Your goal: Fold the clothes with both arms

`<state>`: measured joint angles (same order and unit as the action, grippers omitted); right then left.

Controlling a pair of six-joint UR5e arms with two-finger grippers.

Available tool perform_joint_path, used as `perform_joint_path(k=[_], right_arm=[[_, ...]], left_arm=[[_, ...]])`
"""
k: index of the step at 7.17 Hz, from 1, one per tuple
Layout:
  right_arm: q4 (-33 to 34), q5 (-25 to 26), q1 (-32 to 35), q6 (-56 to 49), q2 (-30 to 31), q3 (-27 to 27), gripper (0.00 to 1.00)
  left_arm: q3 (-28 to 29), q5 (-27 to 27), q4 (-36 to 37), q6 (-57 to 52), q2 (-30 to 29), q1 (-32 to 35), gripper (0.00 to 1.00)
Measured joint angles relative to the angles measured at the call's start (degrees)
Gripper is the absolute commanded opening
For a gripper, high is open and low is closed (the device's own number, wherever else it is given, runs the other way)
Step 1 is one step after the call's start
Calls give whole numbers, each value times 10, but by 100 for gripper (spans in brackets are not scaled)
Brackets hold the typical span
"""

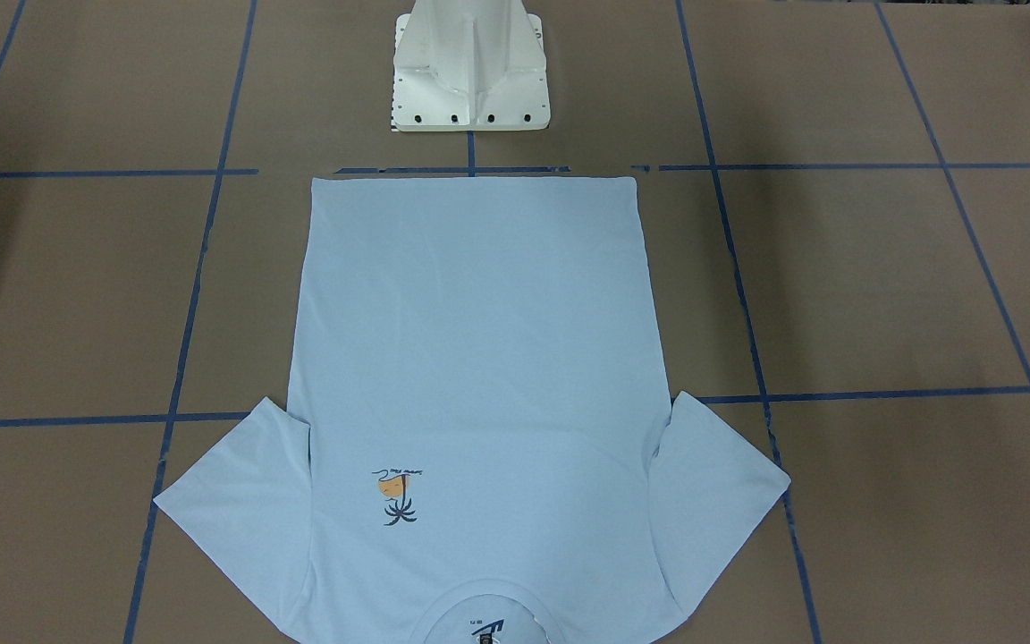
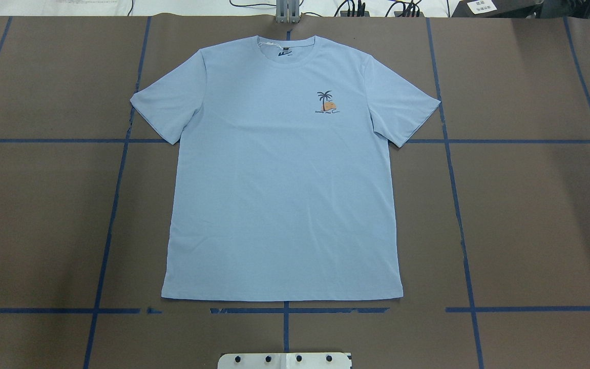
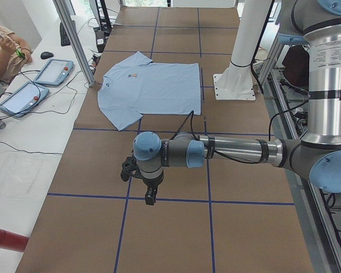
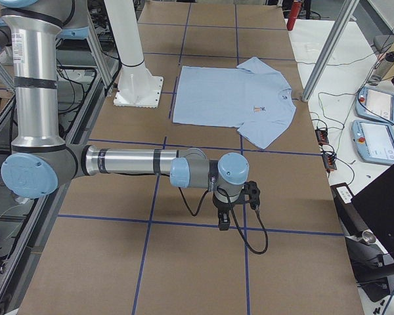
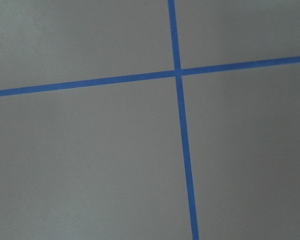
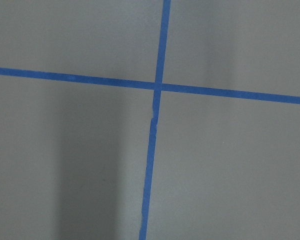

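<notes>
T-shirt [image 2: 279, 179] lies flat, print side up, on the tabletop [image 2: 530, 215] just in front of the white pedestal [image 1: 470, 72]. Its hem is toward the pedestal and its collar on the far side, w/ both sleeves spread. Left gripper [image 3: 150, 196] hangs pointing down over bare tabletop, well out to the pedestal's left and well apart from the shirt. Right gripper [image 4: 223, 223] hangs likewise on the pedestal's other side. Fingers apart or together: can't tell for either. Wrist cams show only blue tape [image 5: 180, 72] crossings.
</notes>
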<state>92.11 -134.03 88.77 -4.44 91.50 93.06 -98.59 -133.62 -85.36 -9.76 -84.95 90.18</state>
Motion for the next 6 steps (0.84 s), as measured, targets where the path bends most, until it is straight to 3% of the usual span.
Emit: perform_joint_path(k=[4, 6], right_arm=[[-33, -16, -3, 0, 3, 2, 100], [-113, -21, -36, 9, -1, -4, 100]], left_arm=[[3, -6, -21, -4, -6, -6, 100], [1, -71, -41, -4, -7, -14, 100]])
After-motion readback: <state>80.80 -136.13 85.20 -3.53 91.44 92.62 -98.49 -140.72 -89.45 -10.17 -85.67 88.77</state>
